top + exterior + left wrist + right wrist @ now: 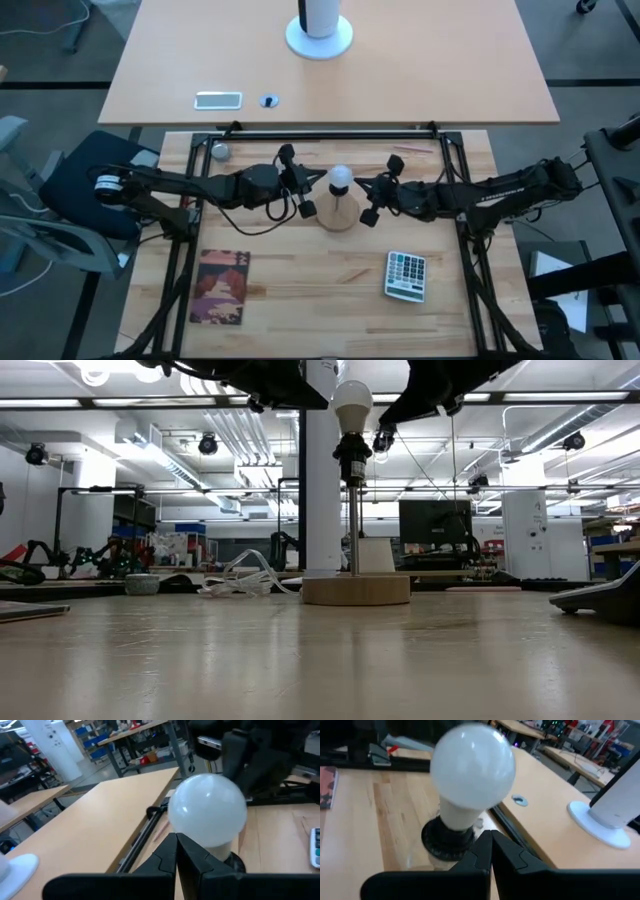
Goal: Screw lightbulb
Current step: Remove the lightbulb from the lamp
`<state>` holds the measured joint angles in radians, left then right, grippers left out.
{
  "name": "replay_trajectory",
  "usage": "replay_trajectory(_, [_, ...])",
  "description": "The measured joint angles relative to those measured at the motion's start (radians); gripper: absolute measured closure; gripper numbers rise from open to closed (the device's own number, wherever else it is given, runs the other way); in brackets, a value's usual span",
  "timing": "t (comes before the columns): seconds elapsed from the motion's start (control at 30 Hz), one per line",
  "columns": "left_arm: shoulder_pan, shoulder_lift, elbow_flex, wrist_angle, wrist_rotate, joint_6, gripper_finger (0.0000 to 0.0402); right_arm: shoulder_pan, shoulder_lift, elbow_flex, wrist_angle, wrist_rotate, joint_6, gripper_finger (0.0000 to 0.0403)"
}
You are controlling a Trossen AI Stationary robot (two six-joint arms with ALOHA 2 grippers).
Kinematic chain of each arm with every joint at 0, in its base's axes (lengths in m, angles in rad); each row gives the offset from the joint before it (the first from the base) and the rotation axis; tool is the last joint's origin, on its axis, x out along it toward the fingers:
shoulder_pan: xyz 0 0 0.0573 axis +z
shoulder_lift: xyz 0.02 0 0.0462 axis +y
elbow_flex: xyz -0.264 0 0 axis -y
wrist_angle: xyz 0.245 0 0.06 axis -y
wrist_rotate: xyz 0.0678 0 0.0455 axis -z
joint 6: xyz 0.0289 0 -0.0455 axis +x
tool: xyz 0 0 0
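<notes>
On the surface point(300, 290), the lightbulb point(341, 179) already sits in the lamp's socket point(446, 836). Left gripper point(303, 194) and right gripper point(375, 199) flank it, fingers together — next likely a grasp and twist, needing opened fingers.

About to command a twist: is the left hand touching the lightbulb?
Cannot tell. In the left wrist view the shut left hand overlaps the lightbulb, with no gap or contact plainly shown; the high view is no clearer.
</notes>
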<state>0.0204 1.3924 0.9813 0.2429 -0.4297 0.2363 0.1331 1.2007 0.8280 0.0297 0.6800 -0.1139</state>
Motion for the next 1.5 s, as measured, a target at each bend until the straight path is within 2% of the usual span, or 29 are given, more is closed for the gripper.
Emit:
replay_trajectory(0.13, [0.003, -0.001, 0.0, -0.007, -0.036, 0.0, 0.0401, 0.019, 0.0, 0.0, -0.024, -0.007, 0.032, 0.0403])
replay_trajectory(0.27, [0.005, 0.002, 0.0, 0.015, -0.034, 0.0, 0.0401, 0.043, 0.0, 0.0, 0.065, -0.056, -0.014, 0.0403])
replay_trajectory(0.5, [0.005, 0.002, 0.0, 0.044, 0.087, 0.03, 0.0401, 0.028, 0.0, 0.0, 0.134, -0.054, -0.076, 0.0403])
replay_trajectory(0.87, [-0.017, -0.003, 0.0, 0.034, 0.112, 0.07, 0.0401, -0.018, -0.002, -0.018, 0.136, -0.044, -0.04, 0.0403])
replay_trajectory(0.97, [-0.019, -0.007, 0.0, 0.029, 0.1, 0.07, 0.0401, -0.018, -0.001, -0.023, 0.133, -0.051, -0.035, 0.0403])
replay_trajectory(1.23, [-0.01, -0.005, 0.0, 0.035, -0.021, 0.07, 0.0401, 0.024, -0.011, -0.025, 0.084, -0.053, -0.027, 0.0403])
replay_trajectory(1.4, [-0.003, 0.016, 0.0, 0.052, -0.026, 0.078, 0.0401, 0.026, -0.01, -0.025, 0.133, -0.053, -0.06, 0.0403])
replay_trajectory(1.5, [-0.006, 0.019, 0.0, 0.054, 0.006, 0.104, 0.0401, 0.011, -0.008, -0.024, 0.133, -0.053, -0.061, 0.0403])
